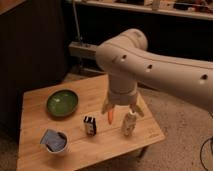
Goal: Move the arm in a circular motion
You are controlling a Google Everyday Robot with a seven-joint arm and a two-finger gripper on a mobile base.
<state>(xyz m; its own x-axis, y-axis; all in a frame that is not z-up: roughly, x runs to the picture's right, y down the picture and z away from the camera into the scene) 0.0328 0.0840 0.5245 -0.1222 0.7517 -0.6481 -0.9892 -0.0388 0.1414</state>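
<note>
Wooden table [107, 147], cup [48, 148] holding blue packet [55, 139] (crumpled), arm [150, 65], end effector [121, 108] spread over carrot [110, 116]

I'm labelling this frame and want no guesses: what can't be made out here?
All in the camera view:
Carrot: partly hidden behind the gripper, hanging open above the table.
Arm: base cut off by the right edge.
Bottle: label too small to read.

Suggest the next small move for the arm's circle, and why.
Probably sweep the gripper sideways along the arc without lowering it. The arm reaches over the table, and the gripper hangs with jaws open above the carrot, close to the small bottle, so any drop risks a knock.
</note>
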